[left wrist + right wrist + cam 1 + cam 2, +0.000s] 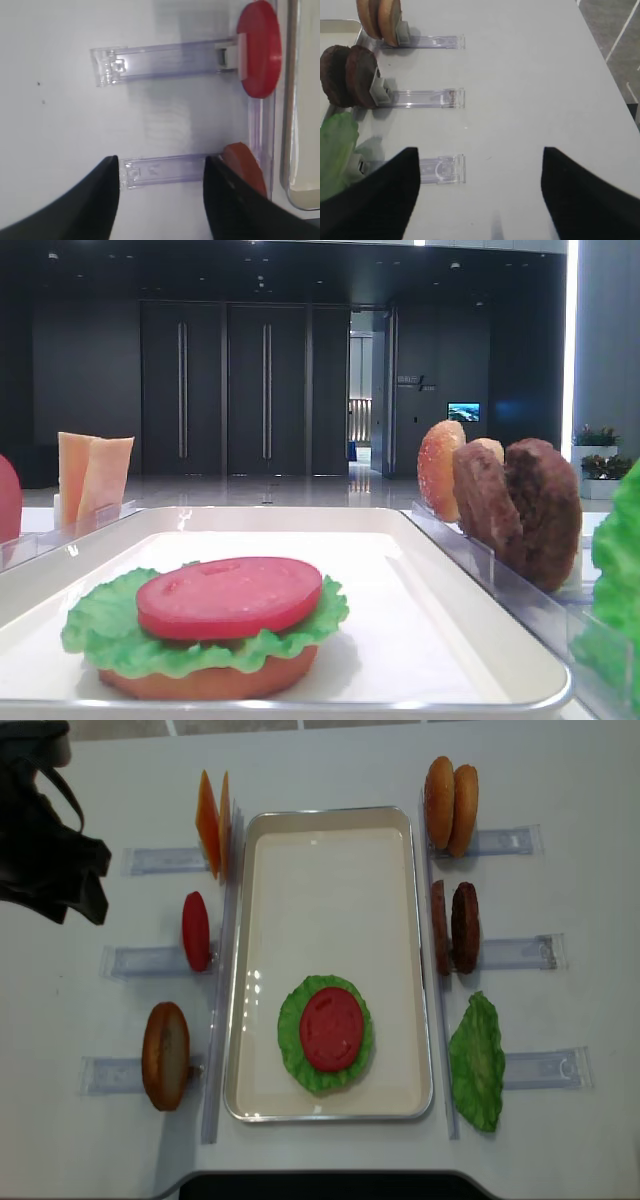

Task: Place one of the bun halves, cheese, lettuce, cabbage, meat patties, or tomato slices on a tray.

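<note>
Both grippers' jaws gape, left gripper [160, 200] and right gripper [477, 195] empty. A smooth red tomato slice [331, 1027] lies flat on lettuce [292, 1038] in the tray [330, 814].

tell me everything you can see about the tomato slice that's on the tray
The tomato slice is a smooth, flat, round red-pink disc with a matte, plastic look and faint dimples on its face. It lies flat on top of the ruffled green lettuce, which sits on a tan bun half, so it forms the top of the stack. The stack stands in the near part of the white tray. Neither gripper touches it.
</note>
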Controlling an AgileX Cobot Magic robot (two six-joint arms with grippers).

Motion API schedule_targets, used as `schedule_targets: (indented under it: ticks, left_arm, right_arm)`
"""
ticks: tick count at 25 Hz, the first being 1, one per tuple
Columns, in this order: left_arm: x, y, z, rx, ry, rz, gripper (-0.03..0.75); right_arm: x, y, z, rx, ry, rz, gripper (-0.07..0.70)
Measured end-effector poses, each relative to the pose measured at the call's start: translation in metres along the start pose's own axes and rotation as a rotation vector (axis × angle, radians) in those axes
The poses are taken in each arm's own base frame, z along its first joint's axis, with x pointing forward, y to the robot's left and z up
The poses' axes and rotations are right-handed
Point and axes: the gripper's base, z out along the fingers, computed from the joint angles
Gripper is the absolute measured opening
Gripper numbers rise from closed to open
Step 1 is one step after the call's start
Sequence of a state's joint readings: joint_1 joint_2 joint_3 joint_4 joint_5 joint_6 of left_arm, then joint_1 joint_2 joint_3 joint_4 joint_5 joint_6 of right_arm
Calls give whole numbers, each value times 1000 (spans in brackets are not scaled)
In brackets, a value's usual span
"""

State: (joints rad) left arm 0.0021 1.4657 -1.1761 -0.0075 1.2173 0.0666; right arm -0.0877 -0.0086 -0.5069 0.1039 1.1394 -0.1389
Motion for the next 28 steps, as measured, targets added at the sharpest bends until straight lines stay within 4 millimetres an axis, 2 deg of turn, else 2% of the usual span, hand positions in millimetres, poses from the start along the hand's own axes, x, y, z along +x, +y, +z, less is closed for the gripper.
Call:
schedule_targets:
  ticks: [5,9,11,14,19,28]
  left_arm:
    - [2,11,-3,-20,-9,-31,413]
    - [15,10,-21,-26,-69,-32,413]
    - [32,8,-32,-31,-107,-32,413]
    - [69,5,-44,-40,-159,-30,413]
    - [135,-3,-45,-40,-222,-32,413]
    - [214,-13,-47,-33,-463,-33,413]
  right_arm:
    - [0,0,0,0,0,0,486]
    - [0,0,0,0,0,0,486]
    - [0,0,0,0,0,0,486]
    - [0,0,0,0,0,0,486]
    - [0,0,0,0,0,0,486]
    - [0,0,0,0,0,0,486]
